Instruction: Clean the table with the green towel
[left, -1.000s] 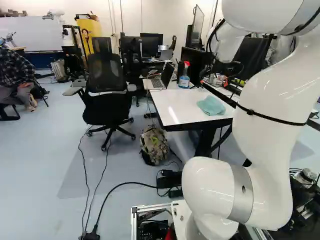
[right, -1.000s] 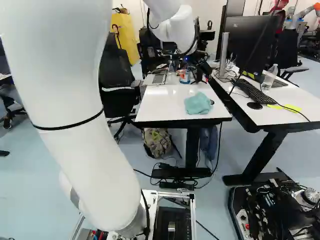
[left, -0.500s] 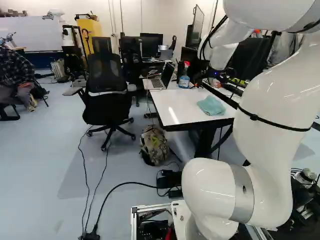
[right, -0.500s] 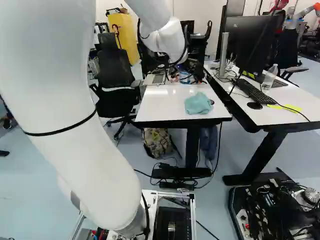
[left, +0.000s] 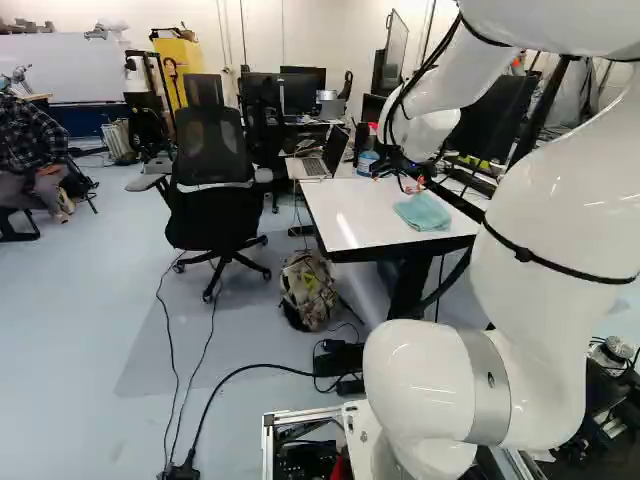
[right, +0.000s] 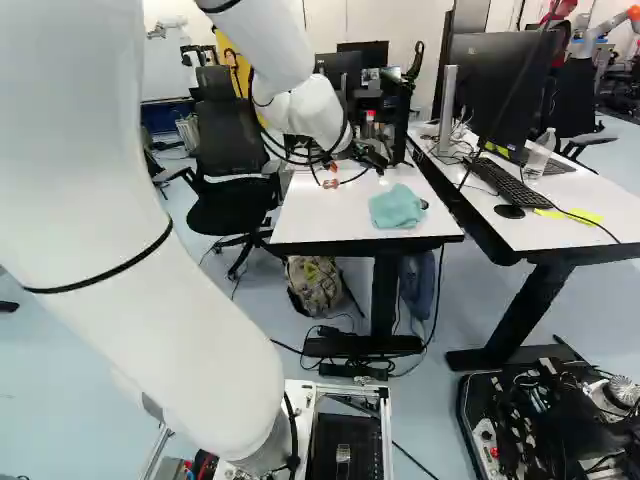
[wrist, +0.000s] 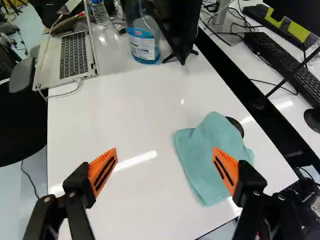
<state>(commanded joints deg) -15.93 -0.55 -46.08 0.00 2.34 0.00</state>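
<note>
Teal-green and loosely folded, the towel (wrist: 200, 160) lies on the white tabletop (wrist: 125, 110) toward its near right corner, close to the edge beside the neighbouring desk (right: 560, 232), with a dark round thing (wrist: 236, 126) peeking out next to it. Above the tabletop, the gripper (right: 346, 176) has its two fingers spread wide apart, nothing clamped between them. Farther back stand a laptop (wrist: 50, 57) by the left edge and a bottle of blue liquid (wrist: 144, 46) toward the far edge.
</note>
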